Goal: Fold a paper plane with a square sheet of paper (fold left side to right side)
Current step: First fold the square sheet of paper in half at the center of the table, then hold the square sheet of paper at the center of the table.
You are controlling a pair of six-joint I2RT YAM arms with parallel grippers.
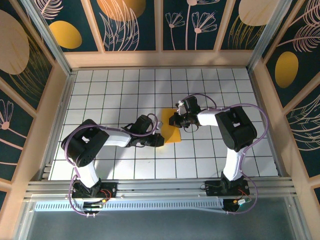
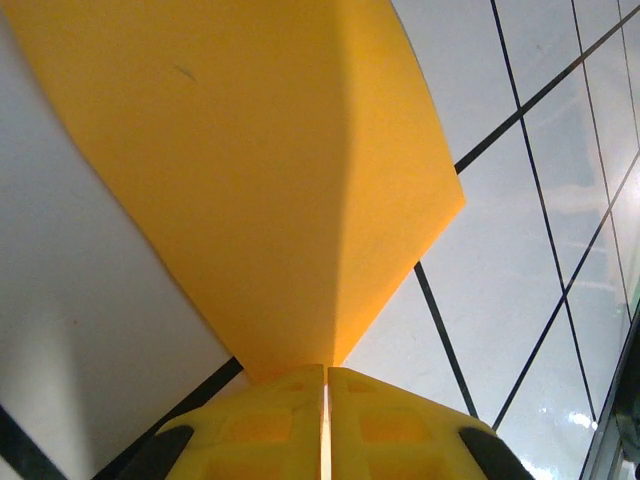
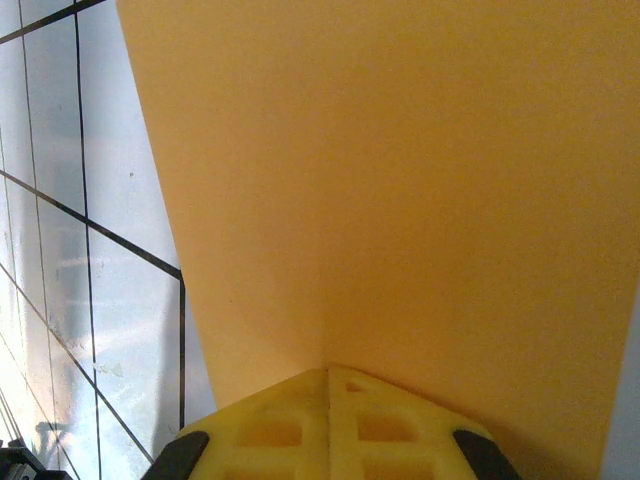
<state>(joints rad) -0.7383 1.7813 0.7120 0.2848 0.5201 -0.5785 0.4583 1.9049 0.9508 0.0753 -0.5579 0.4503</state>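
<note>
The square sheet of paper (image 1: 173,134) is orange-yellow and sits mid-table between both grippers. My left gripper (image 1: 159,140) is at its lower left edge and my right gripper (image 1: 174,120) at its right side. Seen from the left wrist, the left gripper (image 2: 325,367) is closing on a corner of the sheet (image 2: 260,170), which rises off the tiles with a soft bend down its middle. From the right wrist camera, the right gripper (image 3: 328,370) is shut on the sheet's edge, and the paper (image 3: 400,180) spreads away from the tips. The paper plane is out of view.
The floor is a white tiled grid (image 1: 125,90) boxed in by wooden walls with dark floral panels (image 1: 132,25). An aluminium rail (image 1: 160,186) runs along the near edge by the arm bases. Purple cables (image 1: 202,97) loop over the right arm.
</note>
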